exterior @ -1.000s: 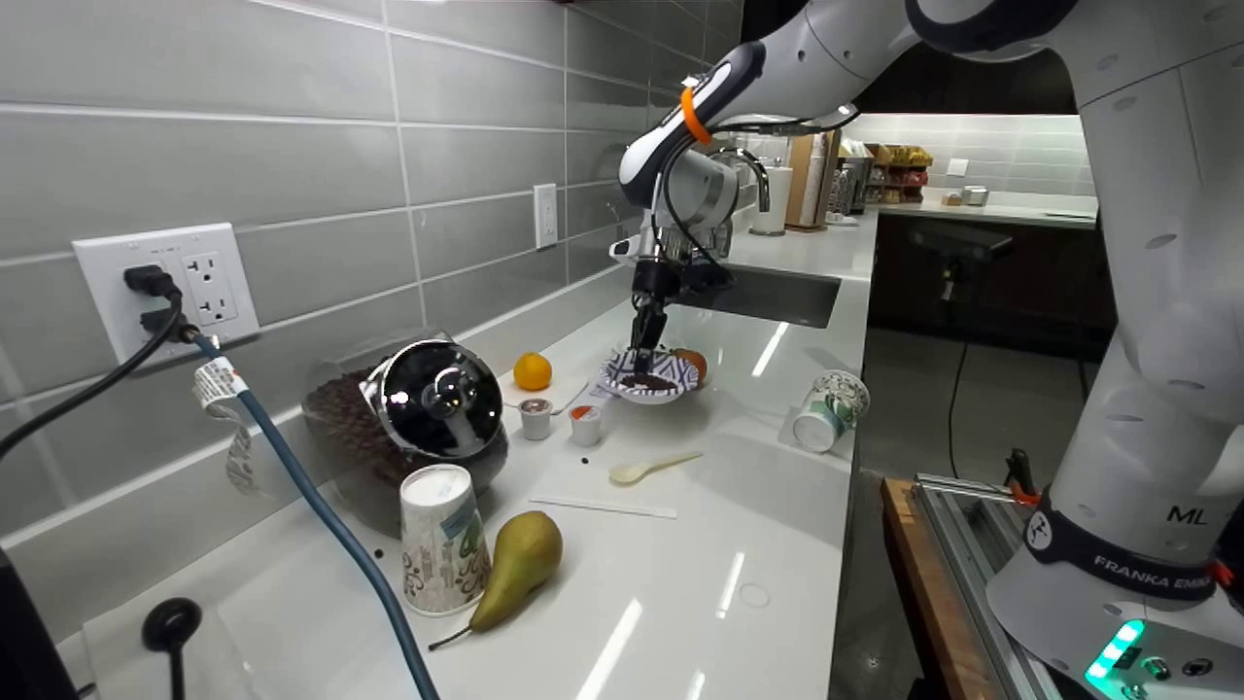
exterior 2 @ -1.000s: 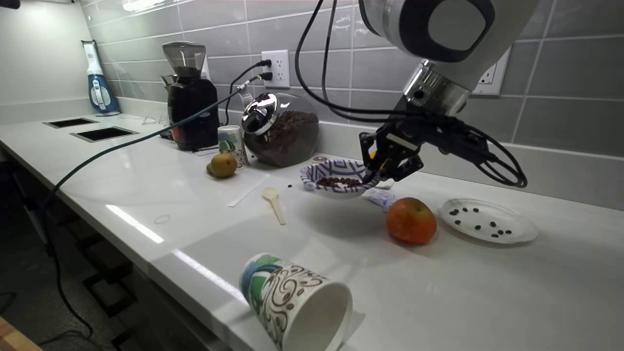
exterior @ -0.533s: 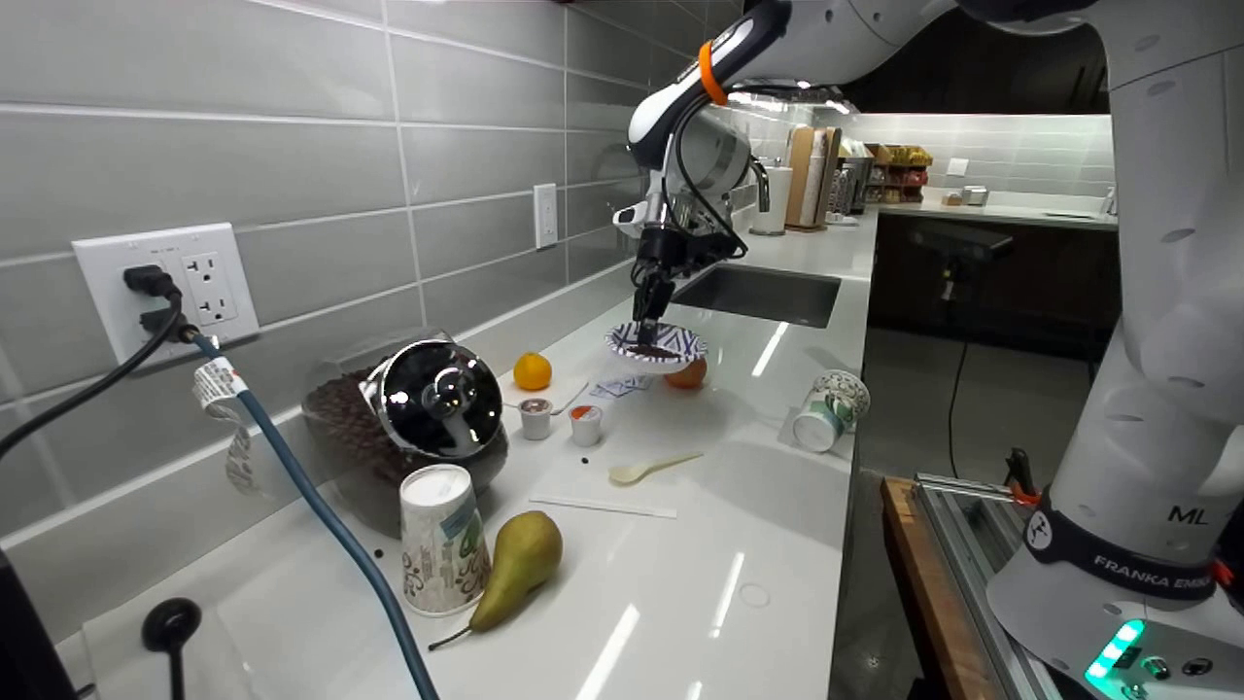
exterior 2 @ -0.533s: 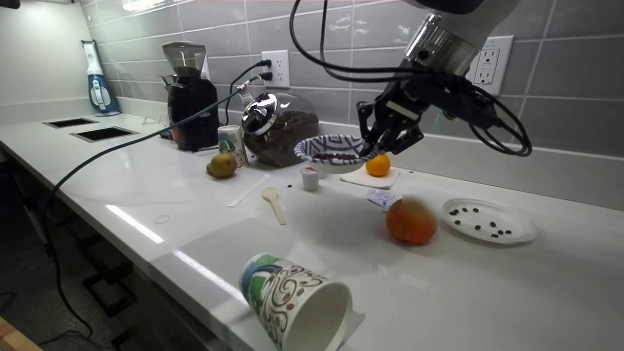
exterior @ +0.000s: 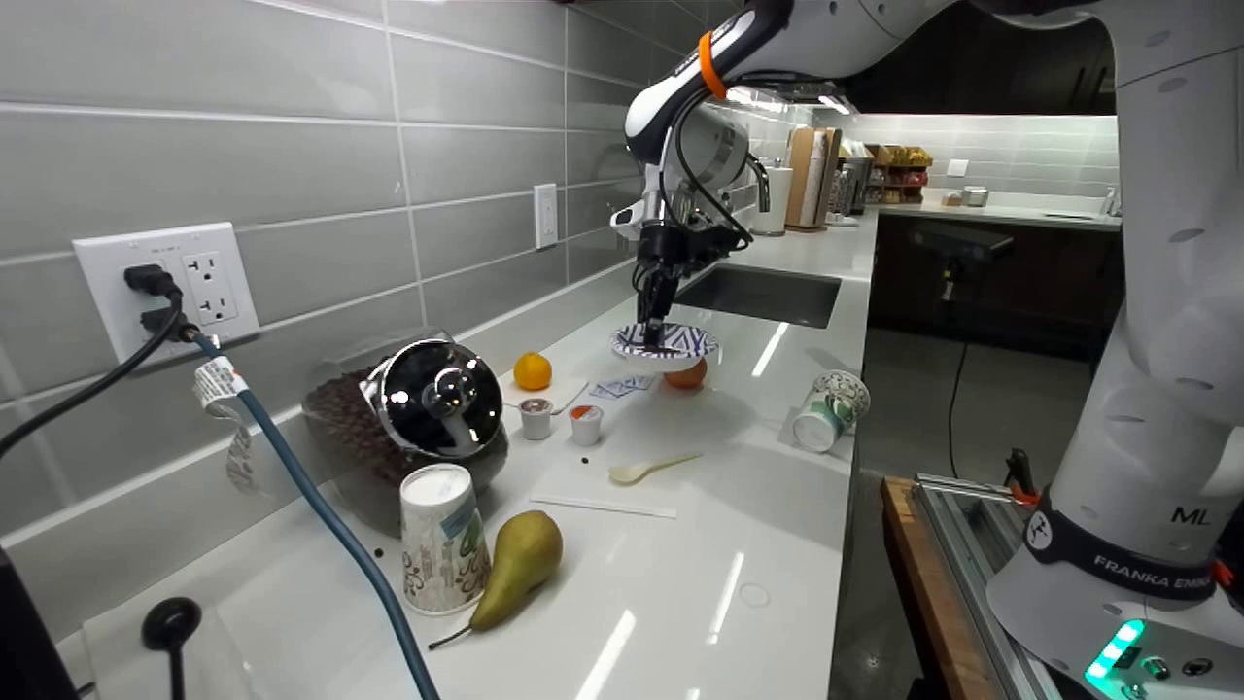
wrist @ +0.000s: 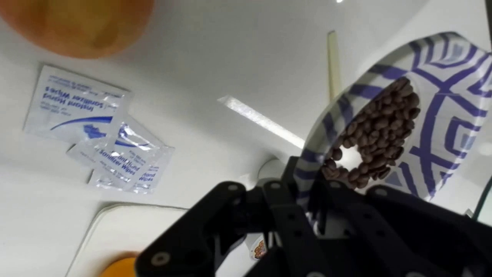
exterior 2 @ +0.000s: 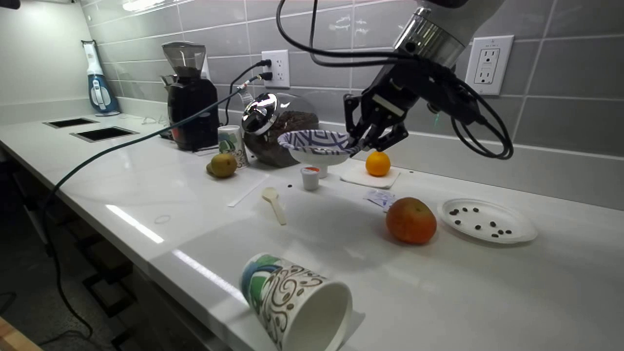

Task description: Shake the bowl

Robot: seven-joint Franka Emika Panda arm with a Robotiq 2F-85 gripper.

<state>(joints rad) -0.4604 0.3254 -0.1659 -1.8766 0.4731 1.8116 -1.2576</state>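
Note:
The bowl (exterior 2: 317,153) is small, shallow and white with a blue-purple pattern. It hangs in the air above the counter and also shows in an exterior view (exterior: 690,340). In the wrist view the bowl (wrist: 434,104) looks steeply slanted at the right. Brown beans (wrist: 378,130) lie in its bottom; in an exterior view the near rim hides them. My gripper (wrist: 303,175) is shut on the bowl's rim, one finger inside and one outside. The gripper also shows in both exterior views (exterior 2: 357,146) (exterior: 653,335), at the bowl's wall-side edge.
An apple (exterior 2: 411,221), wipe packets (wrist: 96,130), creamer cups (exterior: 585,426) and an orange (exterior 2: 378,164) on a napkin lie below. A plate (exterior 2: 516,222) with beans, a spoon (exterior 2: 274,204), a tipped paper cup (exterior 2: 292,302) and a bean jar (exterior 2: 297,131) stand around.
The gripper has lifted the bowl up from low over the counter. In the last half second it has moved a little sideways, towards the jar, and its beans went out of sight in an exterior view.

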